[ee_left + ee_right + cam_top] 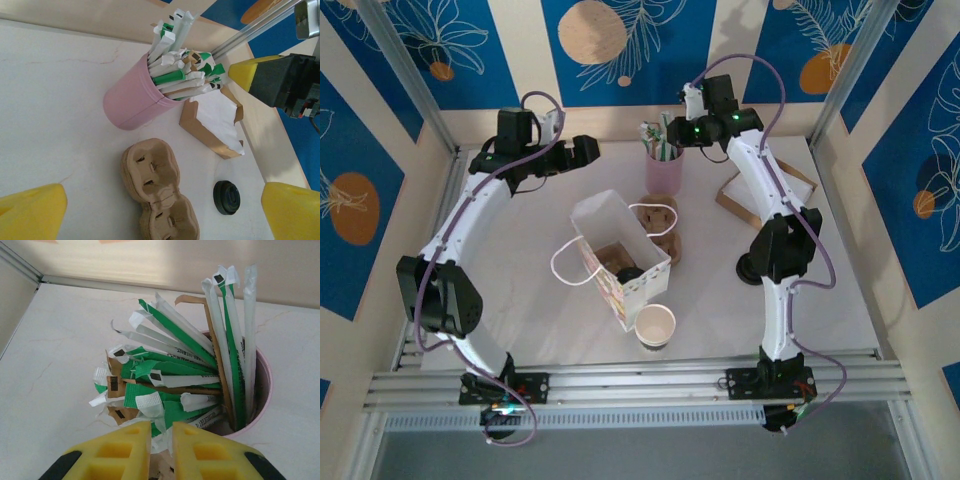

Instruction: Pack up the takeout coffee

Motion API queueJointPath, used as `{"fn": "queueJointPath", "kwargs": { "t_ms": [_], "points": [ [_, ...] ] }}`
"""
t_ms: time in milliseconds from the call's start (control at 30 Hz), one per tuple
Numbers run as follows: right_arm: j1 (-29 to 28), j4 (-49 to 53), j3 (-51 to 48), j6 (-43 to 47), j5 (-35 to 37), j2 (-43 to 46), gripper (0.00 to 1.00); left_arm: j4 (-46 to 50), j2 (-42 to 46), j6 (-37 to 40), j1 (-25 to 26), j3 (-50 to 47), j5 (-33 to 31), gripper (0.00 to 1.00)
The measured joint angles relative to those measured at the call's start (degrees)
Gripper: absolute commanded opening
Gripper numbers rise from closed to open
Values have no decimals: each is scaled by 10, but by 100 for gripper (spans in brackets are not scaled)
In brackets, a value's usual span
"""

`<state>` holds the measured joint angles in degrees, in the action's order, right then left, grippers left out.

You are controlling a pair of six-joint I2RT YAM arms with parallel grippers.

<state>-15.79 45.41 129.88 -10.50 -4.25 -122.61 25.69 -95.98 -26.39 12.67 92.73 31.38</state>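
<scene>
The takeout coffee (630, 273) shows as a round black lid inside the white paper bag (605, 218), beside a brown carrier. My right gripper (678, 135) reaches toward the pink cup of straws (662, 172). In the right wrist view its yellow fingers (192, 450) stand nearly together, and the right gripper (161, 440) nears a paper-wrapped straw (170, 412) at the near side of the bundle. My left gripper (585, 150) hovers wide open and holds nothing. In the left wrist view the left gripper (160, 212) points toward the stack of brown pulp carriers (155, 185).
A lidless white cup (655, 325) stands in front of the bag. A brown napkin box (210, 125) lies to the right of the pink cup (132, 100), and a loose black lid (226, 197) lies near it. The carrier stack (660, 225) sits behind the bag.
</scene>
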Motion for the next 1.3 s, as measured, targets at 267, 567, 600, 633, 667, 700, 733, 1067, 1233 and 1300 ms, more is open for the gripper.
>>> {"fn": "queueJointPath", "kwargs": {
  "t_ms": [267, 567, 600, 633, 667, 700, 733, 1067, 1233, 1300],
  "points": [
    [0, 16, 3, 0, 2, -7, 32, -2, 0, 0, 0, -2, 1, 100],
    [2, 18, 3, 0, 2, -9, 22, -5, 0, 0, 0, -7, 2, 100],
    [2, 19, 3, -1, 2, -10, 21, -5, 0, 0, 0, -7, 2, 100],
    [3, 19, 3, 0, 2, -11, 21, -6, 0, 0, 0, -7, 2, 100],
    [3, 19, 3, 0, 2, -12, 19, -7, 0, 0, 0, -7, 2, 100],
    [4, 19, 3, -1, 2, -13, 18, -8, 0, 0, 0, -7, 2, 100],
    [5, 20, 3, -1, 2, -13, 17, -9, 0, 0, 0, -7, 2, 100],
    [9, 24, 6, -2, 3, -14, 8, -9, 0, 0, 0, -7, 2, 100],
    [9, 29, 20, -1, 8, -14, 8, -9, 0, 0, 0, -7, 2, 100],
    [9, 31, 21, 0, 9, -14, 13, -9, 0, 0, 0, -7, 2, 100]
  ]
}}
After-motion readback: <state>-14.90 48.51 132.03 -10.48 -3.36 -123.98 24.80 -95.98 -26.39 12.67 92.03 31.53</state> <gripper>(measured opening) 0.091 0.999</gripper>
